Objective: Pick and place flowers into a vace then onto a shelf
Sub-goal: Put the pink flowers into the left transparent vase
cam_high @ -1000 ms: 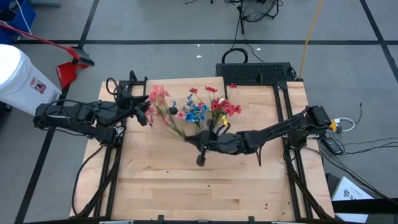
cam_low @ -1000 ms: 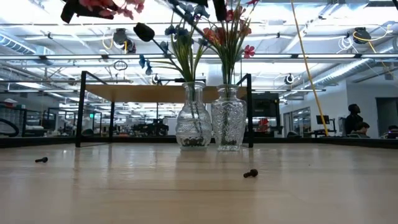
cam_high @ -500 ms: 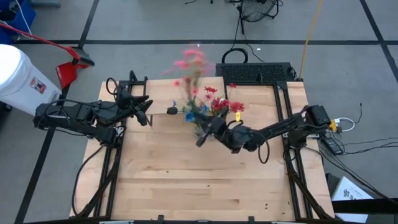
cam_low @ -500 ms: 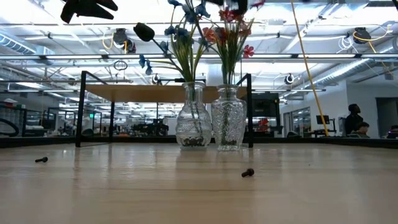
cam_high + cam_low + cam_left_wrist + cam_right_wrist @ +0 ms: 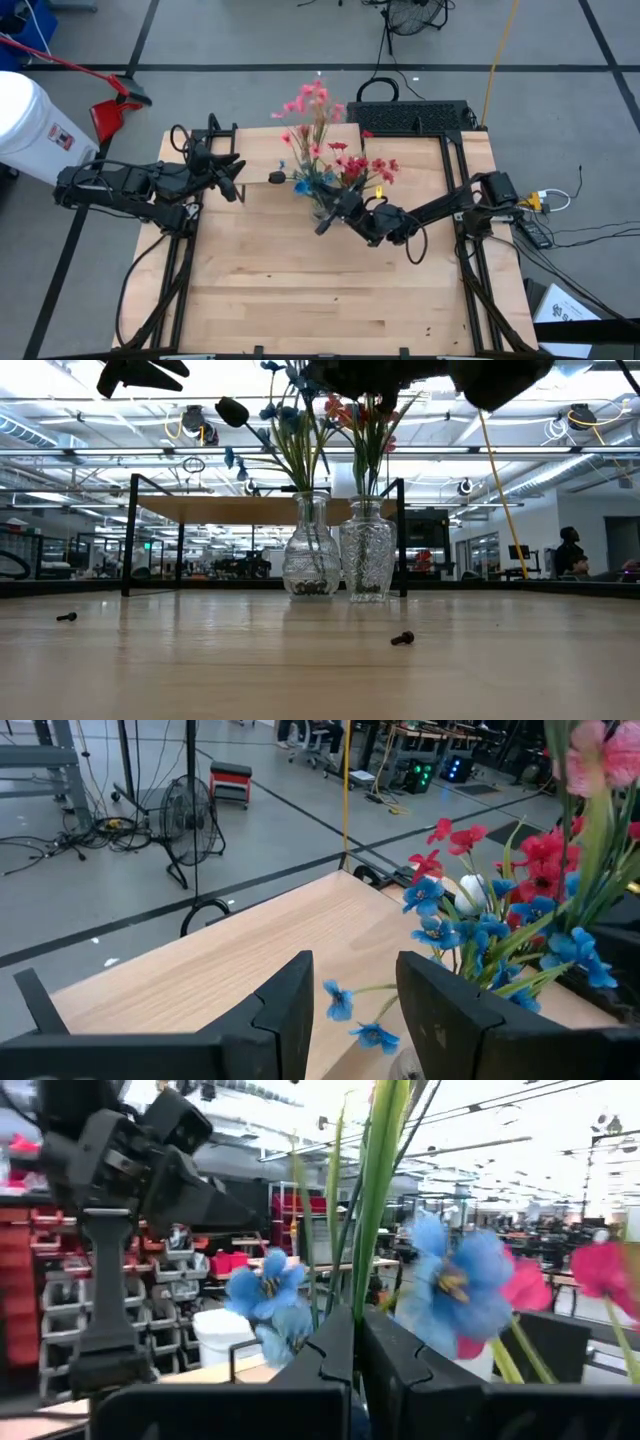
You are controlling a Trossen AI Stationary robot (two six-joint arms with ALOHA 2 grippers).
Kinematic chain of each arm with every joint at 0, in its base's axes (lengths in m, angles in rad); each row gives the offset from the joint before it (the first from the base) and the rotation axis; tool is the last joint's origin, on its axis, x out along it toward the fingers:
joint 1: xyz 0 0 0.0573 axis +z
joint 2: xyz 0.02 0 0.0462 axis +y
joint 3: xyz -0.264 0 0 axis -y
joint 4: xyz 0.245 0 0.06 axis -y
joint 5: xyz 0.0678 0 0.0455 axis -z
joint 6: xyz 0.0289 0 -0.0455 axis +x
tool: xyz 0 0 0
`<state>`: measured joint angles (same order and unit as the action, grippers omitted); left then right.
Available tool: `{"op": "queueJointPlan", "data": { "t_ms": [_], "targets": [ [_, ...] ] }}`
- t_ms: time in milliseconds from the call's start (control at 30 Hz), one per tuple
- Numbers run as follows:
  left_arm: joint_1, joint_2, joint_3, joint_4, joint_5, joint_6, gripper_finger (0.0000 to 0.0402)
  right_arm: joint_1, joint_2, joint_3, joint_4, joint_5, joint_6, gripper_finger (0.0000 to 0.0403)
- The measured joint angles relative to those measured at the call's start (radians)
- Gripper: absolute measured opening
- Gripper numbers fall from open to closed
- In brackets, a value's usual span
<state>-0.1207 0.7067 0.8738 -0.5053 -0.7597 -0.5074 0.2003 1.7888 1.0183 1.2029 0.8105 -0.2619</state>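
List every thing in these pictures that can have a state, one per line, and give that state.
Pink flowers: stem clamped in right end effector, held above the vases.
Blue flowers: standing in left vase.
Red flowers: standing in right vase.
Left end effector: part open, empty.
Shelf: bare.

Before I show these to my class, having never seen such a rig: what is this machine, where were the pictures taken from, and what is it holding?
Two dark robot arms work at a light wooden table. One camera looks straight down, one sits at tabletop height, and one rides on each wrist. The right gripper is shut on the green stems of a pink-red flower spray, above two clear glass vases that hold blue flowers and red flowers. The left gripper waits open and empty at the table's left edge. Small dark screws lie on the wood.
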Motion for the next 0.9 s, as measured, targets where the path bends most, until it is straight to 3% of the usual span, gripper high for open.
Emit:
{"op": "queueJointPlan", "data": {
  "t_ms": [367,900],
  "targets": [
    [0.0,0.0,0.0,0.0,0.0,-0.02,0.0147,-0.026,0.058,0.0,0.105,-0.004,-0.073,0.0],
    [0.0,0.063,0.0,0.001,0.025,-0.022,0.0147,-0.082,0.078,0.001,0.102,-0.106,0.0,0.0]
  ]
}}
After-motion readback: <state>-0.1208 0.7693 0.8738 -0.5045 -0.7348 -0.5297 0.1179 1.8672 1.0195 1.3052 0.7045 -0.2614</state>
